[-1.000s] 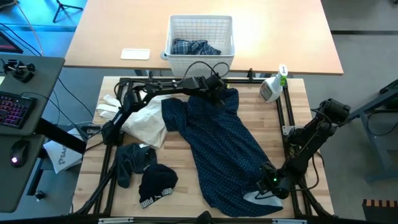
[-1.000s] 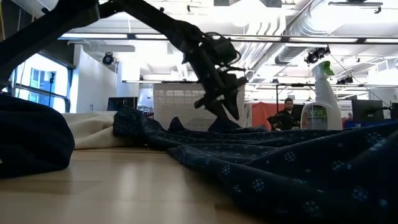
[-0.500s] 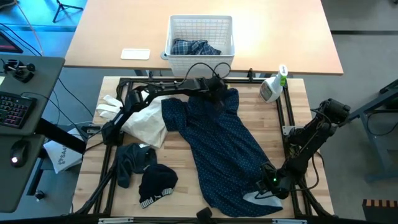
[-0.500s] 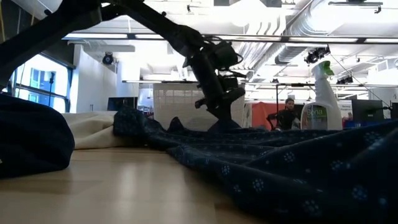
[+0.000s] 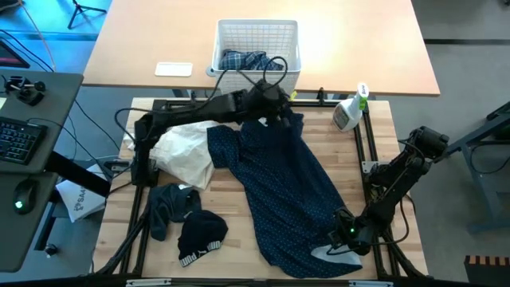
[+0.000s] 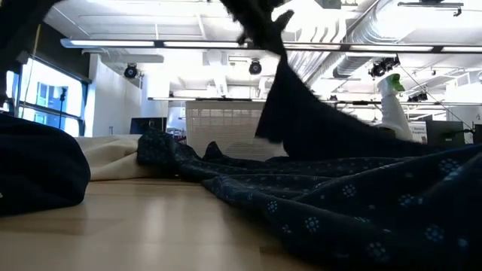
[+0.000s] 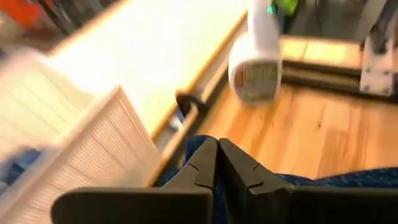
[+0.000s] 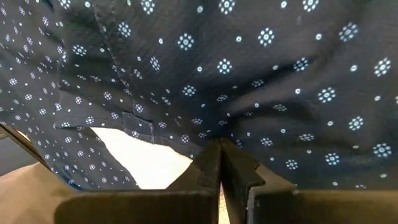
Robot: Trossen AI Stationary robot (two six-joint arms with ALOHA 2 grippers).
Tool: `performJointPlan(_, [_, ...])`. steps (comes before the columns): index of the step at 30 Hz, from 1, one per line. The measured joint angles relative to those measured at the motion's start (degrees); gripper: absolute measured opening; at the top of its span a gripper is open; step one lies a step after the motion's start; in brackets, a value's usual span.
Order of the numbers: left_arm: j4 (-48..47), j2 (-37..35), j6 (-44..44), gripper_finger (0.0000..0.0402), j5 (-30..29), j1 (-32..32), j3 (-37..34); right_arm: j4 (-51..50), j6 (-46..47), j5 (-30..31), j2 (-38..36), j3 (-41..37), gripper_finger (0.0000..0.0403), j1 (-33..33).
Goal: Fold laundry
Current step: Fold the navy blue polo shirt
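The navy shirt with tiny white dots point(image 5: 291, 187) lies stretched from the table's far middle to its near right. My left gripper point(image 5: 275, 100) is shut on its far end, raised above the table just in front of the basket; it also shows at the top of the low view point(image 6: 263, 15). My right gripper point(image 5: 343, 237) is shut on the shirt's near end, low at the near right. A cream cloth point(image 5: 187, 155), a dark grey piece point(image 5: 166, 209) and a black piece with white stripes point(image 5: 201, 235) lie on the left half. My left gripper pinches the shirt's far end point(image 7: 194, 144) between its two shut fingers, slanting down from the left. That end is lifted clear and the cloth point(image 6: 290, 105) hangs from the fingers in a slope to the table. My right gripper pinches a bunched fold of the shirt's near end point(image 8: 217, 134) between its shut fingers, coming steeply from above. The cloth puckers toward the fingertips and lies on the table around them.
A white lattice basket point(image 5: 256, 36) holding a plaid shirt point(image 5: 249, 60) stands beyond the far edge. A spray bottle point(image 5: 349, 112) stands at the far right corner; it is close ahead in the left wrist view point(image 7: 258, 56). A white card point(image 5: 173, 68) lies on the back table.
My left gripper has shut on the shirt's far end and risen quickly, tipping more level and rolling. That end of the shirt has come up off the table and now hangs in a slope; the rest, and the end my right gripper holds, has stayed put.
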Motion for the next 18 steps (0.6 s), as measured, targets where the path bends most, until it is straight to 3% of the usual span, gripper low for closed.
performJointPlan(3, [4.47, -1.08, 4.17, 0.0000, -4.55, -1.46, -2.34, -0.44, -0.02, 0.06, 0.00, 0.02, 0.0000, -0.02])
performJointPlan(10, [17.31, 4.33, 7.80, 0.0000, -3.86, 1.19, -9.25, -1.23, -0.03, 1.81, -0.05, 0.04, 0.0000, -0.02])
performJointPlan(18, [23.97, 1.46, 11.26, 0.0000, -2.95, 3.15, -6.50, -1.48, 1.72, 2.76, -0.04, 0.02, 0.0000, -0.02])
